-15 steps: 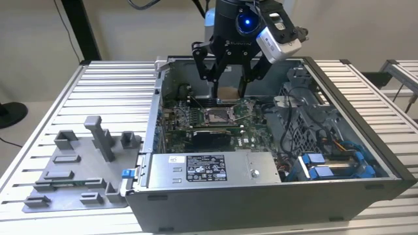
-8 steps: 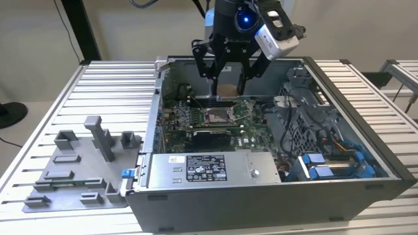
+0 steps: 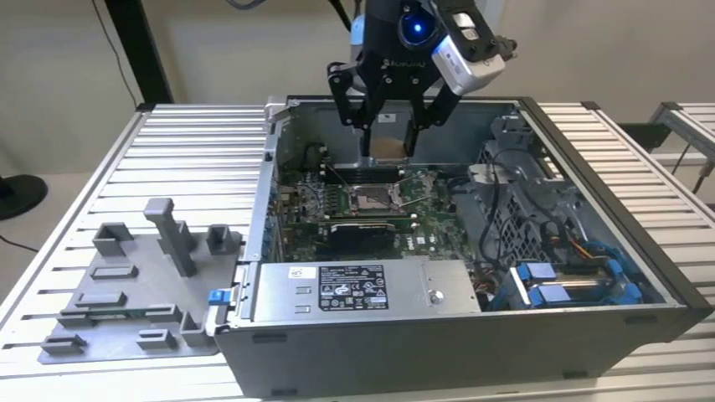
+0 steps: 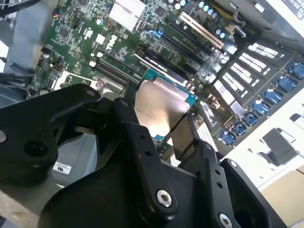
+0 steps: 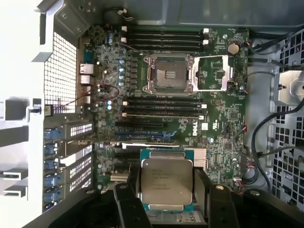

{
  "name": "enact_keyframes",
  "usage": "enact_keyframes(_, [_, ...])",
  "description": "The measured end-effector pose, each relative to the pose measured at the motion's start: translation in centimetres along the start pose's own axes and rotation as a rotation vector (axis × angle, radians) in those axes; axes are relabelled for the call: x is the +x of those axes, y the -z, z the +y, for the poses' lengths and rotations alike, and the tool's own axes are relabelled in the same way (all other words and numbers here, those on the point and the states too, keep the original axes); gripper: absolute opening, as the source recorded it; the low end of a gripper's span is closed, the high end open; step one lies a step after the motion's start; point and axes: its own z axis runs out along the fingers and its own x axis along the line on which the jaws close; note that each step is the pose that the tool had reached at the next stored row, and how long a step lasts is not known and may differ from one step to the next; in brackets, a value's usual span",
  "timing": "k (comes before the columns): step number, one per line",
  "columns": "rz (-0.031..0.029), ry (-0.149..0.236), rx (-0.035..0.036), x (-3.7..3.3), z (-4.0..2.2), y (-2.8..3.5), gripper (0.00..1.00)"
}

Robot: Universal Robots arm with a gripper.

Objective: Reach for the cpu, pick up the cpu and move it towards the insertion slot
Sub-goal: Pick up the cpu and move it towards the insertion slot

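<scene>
The end effector (image 5: 166, 190) gripped the cpu (image 5: 166, 184), its faint print unreadable, above the motherboard (image 5: 223, 118); the insertion slot (image 5: 168, 72) lay open, unobstructed.

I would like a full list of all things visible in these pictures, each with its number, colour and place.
cpu: one, silver top with teal edge, held between the jaws above the motherboard.
insertion slot: one, shiny metal frame with dark centre, open on the motherboard.
motherboard: one, green, inside the computer case.
computer case: one, dark grey, open, on the table.
power supply: one, silver, at the case's front edge.
fixture blocks: several, grey, on a plate at the exterior view's left.
table: one, silver slatted, under everything.
gripper: one, black, shut on the cpu.
</scene>
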Motion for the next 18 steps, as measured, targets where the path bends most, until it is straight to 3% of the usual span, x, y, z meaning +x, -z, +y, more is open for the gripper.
enact_keyframes(18, [0.0,0.0,0.0,-0.02,2.95,-0.11,0.0])
